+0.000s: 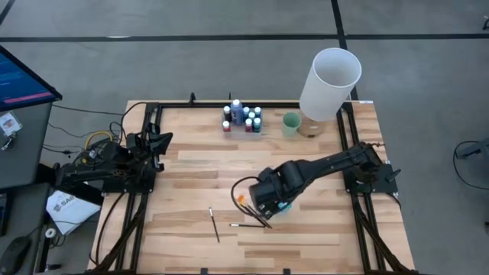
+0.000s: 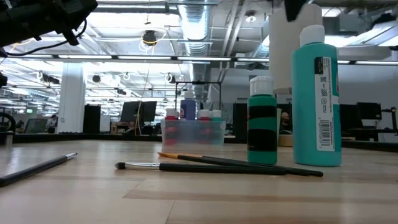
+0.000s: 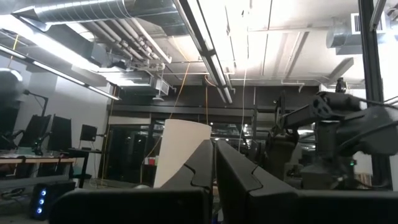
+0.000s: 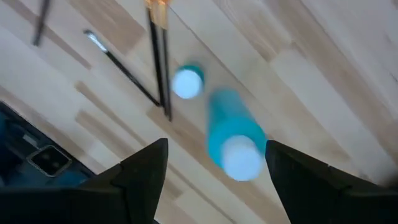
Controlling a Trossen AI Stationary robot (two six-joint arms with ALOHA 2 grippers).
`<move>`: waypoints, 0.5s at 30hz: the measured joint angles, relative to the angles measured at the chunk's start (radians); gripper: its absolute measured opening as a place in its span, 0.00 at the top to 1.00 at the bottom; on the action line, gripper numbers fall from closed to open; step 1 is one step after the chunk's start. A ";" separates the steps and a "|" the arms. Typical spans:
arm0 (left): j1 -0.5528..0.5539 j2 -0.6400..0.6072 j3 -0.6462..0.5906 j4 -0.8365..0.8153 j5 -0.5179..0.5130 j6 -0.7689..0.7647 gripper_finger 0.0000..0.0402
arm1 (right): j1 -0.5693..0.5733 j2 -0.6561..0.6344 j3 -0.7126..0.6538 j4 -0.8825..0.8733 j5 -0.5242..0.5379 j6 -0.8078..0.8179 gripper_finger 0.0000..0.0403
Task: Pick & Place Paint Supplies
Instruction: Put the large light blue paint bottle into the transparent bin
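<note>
A tall teal bottle (image 2: 316,96) and a smaller green bottle (image 2: 262,121), both white-capped, stand upright on the wooden table (image 1: 321,237) near its middle. Thin dark brushes (image 2: 205,167) lie flat beside them, one with an orange part (image 1: 242,201); another brush (image 1: 214,224) lies apart to the left. My right gripper (image 4: 216,146) hangs open above the two bottles (image 4: 236,140), pointing down, touching nothing. More small bottles (image 1: 243,116) stand in a clear tray at the far edge. My left gripper (image 3: 214,158) is shut and held up at the table's left.
A pale green cup (image 1: 291,124) and a tall white cylinder (image 1: 330,82) stand at the far right. Black frame rails (image 1: 359,221) run along both sides of the table. Bare wood lies along the near edge.
</note>
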 joint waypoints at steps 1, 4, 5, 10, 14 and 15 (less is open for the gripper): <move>0.000 0.000 0.000 0.000 0.000 0.000 1.00 | -0.003 -0.022 -0.032 0.001 -0.016 0.004 0.34; 0.000 0.000 0.000 0.000 0.000 0.000 1.00 | -0.002 -0.124 -0.133 -0.002 -0.057 0.056 0.34; 0.000 0.000 0.000 0.000 0.000 0.000 1.00 | 0.007 -0.169 -0.173 -0.002 -0.052 0.086 0.34; 0.000 0.000 0.000 0.000 0.000 0.000 1.00 | 0.094 -0.392 -0.378 -0.005 0.055 0.350 0.34; 0.000 0.000 0.000 0.000 0.000 0.000 1.00 | 0.143 -0.489 -0.503 0.080 0.080 0.538 0.34; 0.000 0.000 0.000 0.000 0.000 0.000 1.00 | 0.145 -0.496 -0.524 0.118 0.080 0.544 0.34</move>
